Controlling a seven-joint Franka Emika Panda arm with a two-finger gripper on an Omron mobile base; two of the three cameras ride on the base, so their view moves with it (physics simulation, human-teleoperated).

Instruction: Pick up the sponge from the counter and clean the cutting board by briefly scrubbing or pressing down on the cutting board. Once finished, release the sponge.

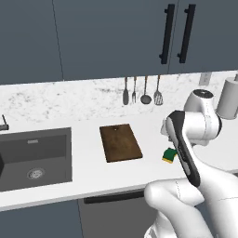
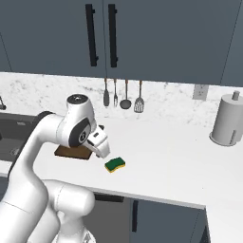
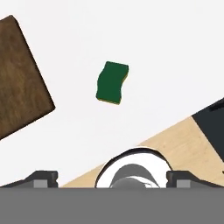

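The sponge (image 3: 112,83), green top up, lies flat on the white counter (image 3: 166,52), held by nothing. It rests just right of the dark brown cutting board (image 3: 17,83), with a strip of counter between them. My gripper (image 3: 112,178) hangs above the counter, looking down on the sponge; its fingertips (image 3: 41,177) stand wide apart, open and empty. The left base view shows the sponge (image 1: 169,155) beside the cutting board (image 1: 120,142), partly behind my arm. Seen from the right base, the sponge (image 2: 115,164) sits just below and right of the gripper (image 2: 104,152), and the arm covers most of the cutting board (image 2: 72,152).
A dark inset sink (image 1: 35,158) lies left of the board. Several utensils (image 1: 142,90) hang on the backsplash. A paper towel roll (image 2: 229,121) stands at the far right. Dark cabinets hang above, and the counter's front edge is close to the sponge.
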